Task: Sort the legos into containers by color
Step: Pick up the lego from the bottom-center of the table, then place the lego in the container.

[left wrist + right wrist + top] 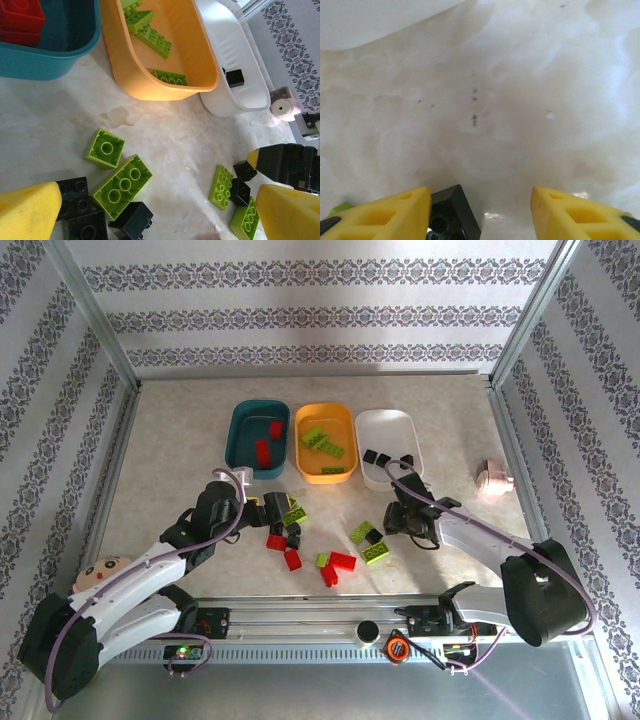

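Note:
Three trays stand at the back: the teal one (pixel 240 445) holds red bricks (pixel 263 450), the orange-yellow one (pixel 325 478) lime green bricks (pixel 322 443), the white one (pixel 395 420) black bricks (pixel 375 456). Loose legos lie in front: black (pixel 292 532), red (pixel 340 562) and green (pixel 377 552). My left gripper (pixel 262 508) hangs wide open over upturned green bricks (pixel 122 186) and black ones (pixel 131 220), holding nothing (pixel 160 210). My right gripper (pixel 392 520) is low over the table, jaws apart (pixel 480 215); a black brick (pixel 452 210) touches its left finger, with a gap to the right finger.
A doll's head (pixel 100 575) lies beside the left arm. A small round pinkish tin (pixel 495 478) sits right of the white tray. Metal frame posts and patterned walls close in the sides and back. A rail (pixel 320 605) runs along the near edge.

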Action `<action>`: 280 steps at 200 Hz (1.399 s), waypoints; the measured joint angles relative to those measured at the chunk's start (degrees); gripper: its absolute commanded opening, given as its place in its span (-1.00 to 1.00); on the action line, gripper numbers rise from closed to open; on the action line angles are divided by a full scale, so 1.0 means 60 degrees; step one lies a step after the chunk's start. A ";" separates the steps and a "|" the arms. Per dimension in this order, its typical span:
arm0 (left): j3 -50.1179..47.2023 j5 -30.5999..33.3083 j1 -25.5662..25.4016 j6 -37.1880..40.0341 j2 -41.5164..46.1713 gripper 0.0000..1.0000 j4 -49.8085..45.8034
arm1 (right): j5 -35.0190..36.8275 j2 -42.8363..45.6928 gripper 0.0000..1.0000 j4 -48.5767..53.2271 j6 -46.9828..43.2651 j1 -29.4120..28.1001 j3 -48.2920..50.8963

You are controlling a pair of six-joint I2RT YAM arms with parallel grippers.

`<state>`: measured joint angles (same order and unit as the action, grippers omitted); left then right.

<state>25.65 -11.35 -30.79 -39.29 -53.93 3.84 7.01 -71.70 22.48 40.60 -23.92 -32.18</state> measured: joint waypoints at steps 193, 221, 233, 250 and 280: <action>-0.0492 0.0550 0.0000 -0.0004 0.1286 0.99 -0.0306 | -0.0353 0.0193 -0.49 0.0080 -0.0769 -0.0528 -0.0572; -0.0535 0.0696 0.0000 0.0000 0.1537 0.99 -0.0415 | -0.0474 0.0525 -0.48 -0.0022 -0.1293 -0.0178 -0.1836; -0.0543 0.0721 0.0000 -0.0004 0.1548 0.99 -0.0441 | -0.0506 0.0171 -0.47 -0.0229 -0.1464 0.0011 -0.2557; -0.0594 0.0721 0.0000 -0.0004 0.1552 0.99 -0.0477 | -0.0539 -0.0758 -0.47 -0.0648 -0.1668 0.0266 -0.3512; -0.0776 0.0725 0.0000 -0.0051 0.1555 0.99 -0.0543 | -0.0561 -0.2994 -0.44 -0.1093 -0.1854 0.0725 -0.4965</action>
<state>20.99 -7.01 -30.79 -39.59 -44.60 0.58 3.64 -89.67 15.92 29.47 -19.57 -61.98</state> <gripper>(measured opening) 0.997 0.283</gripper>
